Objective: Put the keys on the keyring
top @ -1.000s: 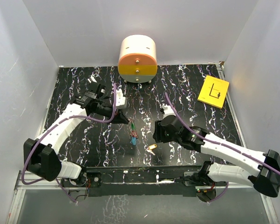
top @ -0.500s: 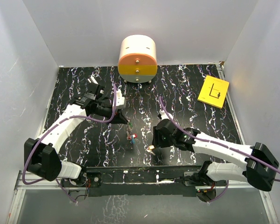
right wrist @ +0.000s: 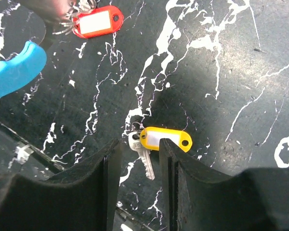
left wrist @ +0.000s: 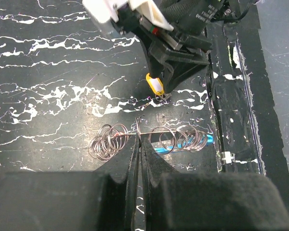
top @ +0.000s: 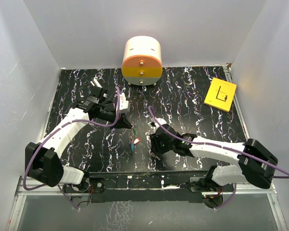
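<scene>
My left gripper (left wrist: pixel 139 139) is shut on a thin wire keyring (left wrist: pixel 156 129) and holds it above the table. Several small rings (left wrist: pixel 106 141) hang on the keyring, along with a blue tag (left wrist: pixel 180 144). In the top view the bunch (top: pixel 134 141) dangles below the left gripper (top: pixel 128 124). A silver key (right wrist: pixel 145 158) with a yellow tag (right wrist: pixel 164 138) lies on the table, and it also shows in the left wrist view (left wrist: pixel 155 85). My right gripper (right wrist: pixel 139 150) is open, low over the table, with its fingers either side of that key. A red tag (right wrist: pixel 96 21) and the blue tag (right wrist: pixel 14 70) hang at upper left. I can make out a green one in the top view.
An orange-and-cream drawer box (top: pixel 142 61) stands at the back centre. A yellow card (top: pixel 220 94) lies at the back right. The table's front edge with a taped metal rail (top: pixel 149 180) runs just below the right gripper (top: pixel 155 150).
My right gripper has moved left and down over the yellow-tagged key and now straddles it. The left gripper holds nearly still; the hanging bunch has swung slightly.
</scene>
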Robot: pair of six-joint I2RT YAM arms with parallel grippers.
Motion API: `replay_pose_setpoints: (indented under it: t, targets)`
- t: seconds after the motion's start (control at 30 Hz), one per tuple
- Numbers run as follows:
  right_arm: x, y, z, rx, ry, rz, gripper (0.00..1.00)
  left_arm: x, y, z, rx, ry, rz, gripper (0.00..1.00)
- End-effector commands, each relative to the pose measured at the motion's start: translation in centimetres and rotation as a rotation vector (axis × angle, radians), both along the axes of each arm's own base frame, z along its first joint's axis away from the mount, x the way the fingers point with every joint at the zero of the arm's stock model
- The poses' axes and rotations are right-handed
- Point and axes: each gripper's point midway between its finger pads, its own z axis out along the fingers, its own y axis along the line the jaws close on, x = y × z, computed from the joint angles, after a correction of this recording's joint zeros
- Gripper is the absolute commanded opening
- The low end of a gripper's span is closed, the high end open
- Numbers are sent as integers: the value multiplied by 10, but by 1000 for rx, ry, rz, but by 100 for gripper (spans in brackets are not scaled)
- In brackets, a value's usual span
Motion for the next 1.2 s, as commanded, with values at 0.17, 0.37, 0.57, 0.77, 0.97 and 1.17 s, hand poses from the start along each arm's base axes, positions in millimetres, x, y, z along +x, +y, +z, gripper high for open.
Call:
replay_pose_setpoints:
  t: [0.17, 0.37, 0.57, 0.77, 0.97, 1.17]
  targets:
    - [15, 17, -4, -2, -78, 71, 36, -8, -2, 14, -70, -3, -33, 0]
    - [14, 17, -11, -14, -72, 80, 33, -8, -1, 13, -69, -4, -32, 0]
    - [12, 21, -14, -2, -59, 96, 33, -7, -2, 12, -72, 0, -31, 0]
    - [9, 22, -20, -6, -40, 108, 34, -8, -1, 10, -68, 2, -29, 0]
    - [7, 20, -20, -8, -39, 110, 29, -8, -1, 10, -68, 4, -27, 0]
    - [3, 16, -21, -5, -34, 114, 21, -7, -1, 9, -65, 2, -25, 0]
